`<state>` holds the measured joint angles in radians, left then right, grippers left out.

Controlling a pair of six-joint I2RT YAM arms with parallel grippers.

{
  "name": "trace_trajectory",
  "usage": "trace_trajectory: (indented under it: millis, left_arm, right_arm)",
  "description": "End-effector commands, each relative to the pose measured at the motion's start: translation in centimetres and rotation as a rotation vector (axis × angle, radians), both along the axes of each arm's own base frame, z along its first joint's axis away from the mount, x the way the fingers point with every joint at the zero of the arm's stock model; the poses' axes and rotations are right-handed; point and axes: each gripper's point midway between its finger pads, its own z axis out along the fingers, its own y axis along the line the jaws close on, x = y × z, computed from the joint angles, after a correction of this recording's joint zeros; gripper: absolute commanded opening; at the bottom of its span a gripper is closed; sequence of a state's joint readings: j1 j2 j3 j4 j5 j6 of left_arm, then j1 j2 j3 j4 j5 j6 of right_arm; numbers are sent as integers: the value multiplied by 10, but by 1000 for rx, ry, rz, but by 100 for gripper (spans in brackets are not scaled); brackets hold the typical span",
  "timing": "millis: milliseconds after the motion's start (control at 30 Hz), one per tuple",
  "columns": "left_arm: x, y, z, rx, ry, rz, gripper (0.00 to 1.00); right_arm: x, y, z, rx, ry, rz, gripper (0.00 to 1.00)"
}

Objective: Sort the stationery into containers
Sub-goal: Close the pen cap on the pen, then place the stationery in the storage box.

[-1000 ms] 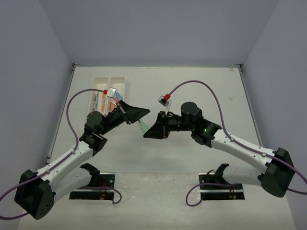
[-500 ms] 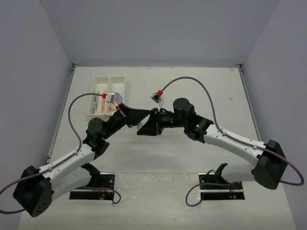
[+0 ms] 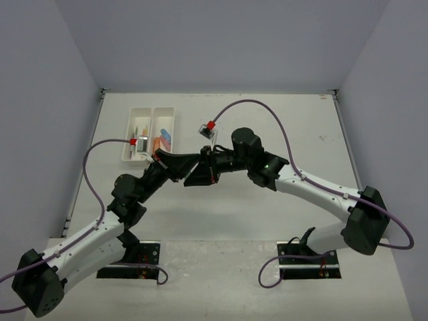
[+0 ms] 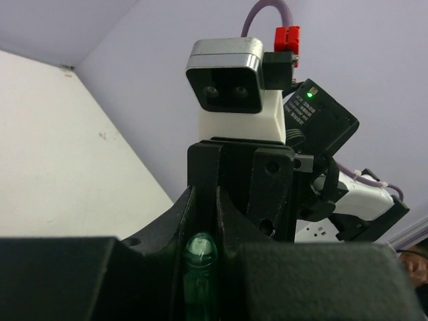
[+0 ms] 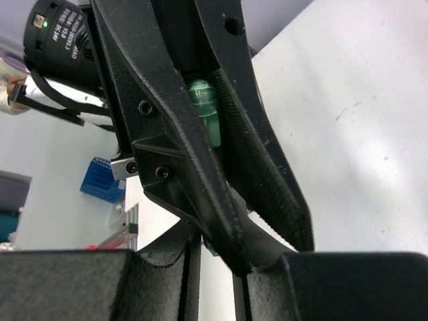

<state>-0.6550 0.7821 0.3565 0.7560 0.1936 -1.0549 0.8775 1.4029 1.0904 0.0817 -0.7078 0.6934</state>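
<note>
Trays upper left hold several items; green piece mid-frame, clenched by both grippers.

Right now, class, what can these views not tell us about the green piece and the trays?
1. Green piece: hidden in the top view beneath the left hand and right hand; lower end cut off at the left wrist view's bottom edge.
2. Items in the trays: too small in the top view to name.
</note>
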Motion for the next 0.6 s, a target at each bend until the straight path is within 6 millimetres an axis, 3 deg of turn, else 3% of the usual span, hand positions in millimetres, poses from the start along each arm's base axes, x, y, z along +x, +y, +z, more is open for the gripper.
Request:
trace_trajectory:
  millis: [0, 133, 233, 300, 333, 367, 400, 433, 467, 567]
  left_arm:
    - [-10, -12, -42, 308, 54, -95, 0]
    - [7, -4, -15, 315, 32, -80, 0]
    - [27, 7, -8, 340, 60, -30, 0]
    - [48, 19, -2, 413, 63, 59, 0]
    - [64, 29, -21, 514, 136, 130, 0]
    - [79, 41, -31, 642, 153, 202, 0]
    - [91, 52, -36, 696, 208, 272, 0]
    - [107, 64, -23, 763, 205, 354, 0]
    - [133, 89, -45, 918, 296, 486, 0]
    - [181, 120, -67, 1162, 343, 588, 0]
  right_arm:
    - [49, -4, 79, 269, -230, -163, 35]
    - [42, -13, 55, 238, -214, -169, 66]
    - [36, -23, 42, 202, -207, -177, 75]
    - [37, -35, 16, 104, -193, -217, 87]
    - [38, -45, 9, 54, -196, -257, 91]
    - [40, -60, -12, -43, -185, -320, 93]
    - [45, -70, -15, -59, -199, -379, 94]
    - [46, -83, -31, -110, -193, -432, 95]
    - [48, -101, -37, -148, -204, -507, 98]
    - [44, -137, -23, -151, -278, -620, 99]
